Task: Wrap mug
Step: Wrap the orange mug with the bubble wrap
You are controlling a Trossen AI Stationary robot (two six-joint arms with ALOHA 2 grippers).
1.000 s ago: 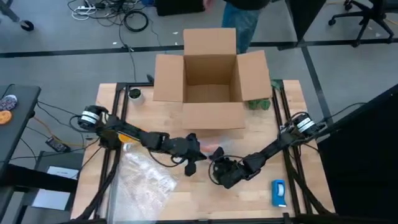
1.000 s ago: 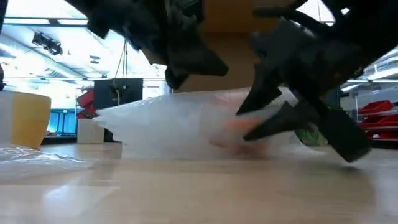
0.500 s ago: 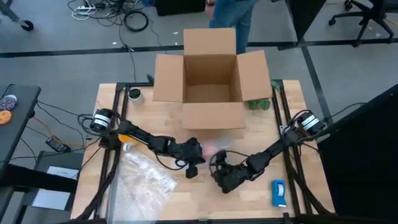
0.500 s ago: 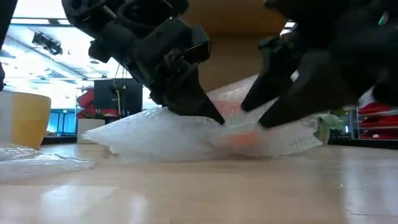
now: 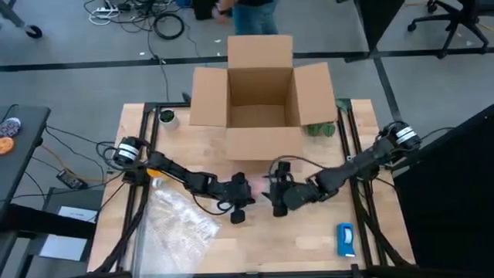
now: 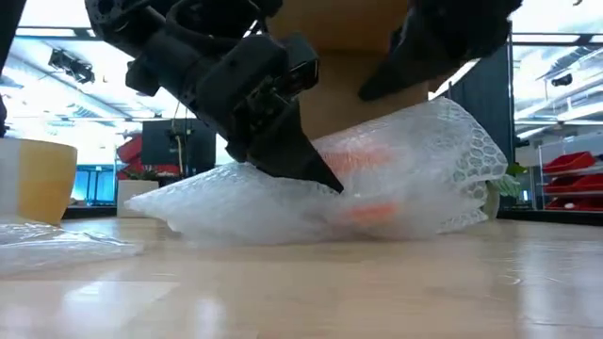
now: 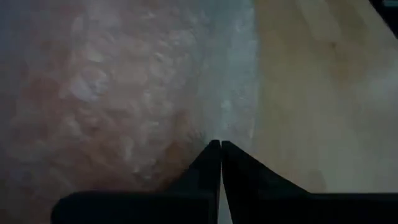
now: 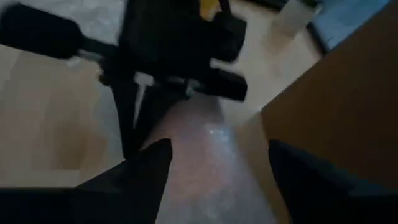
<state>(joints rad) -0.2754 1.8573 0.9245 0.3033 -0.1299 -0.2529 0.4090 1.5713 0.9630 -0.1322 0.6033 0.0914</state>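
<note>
The orange mug (image 6: 367, 184) is seen bundled in bubble wrap (image 6: 415, 179) at center frame — pinched by the left gripper (image 7: 219, 148); the right gripper (image 8: 214, 155) is spread wide, released.

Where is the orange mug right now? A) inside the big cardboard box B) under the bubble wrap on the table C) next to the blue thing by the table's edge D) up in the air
B: in the low view the orange of the mug glows through the bubble wrap lying on the table, with the left gripper pressed against it.
</note>
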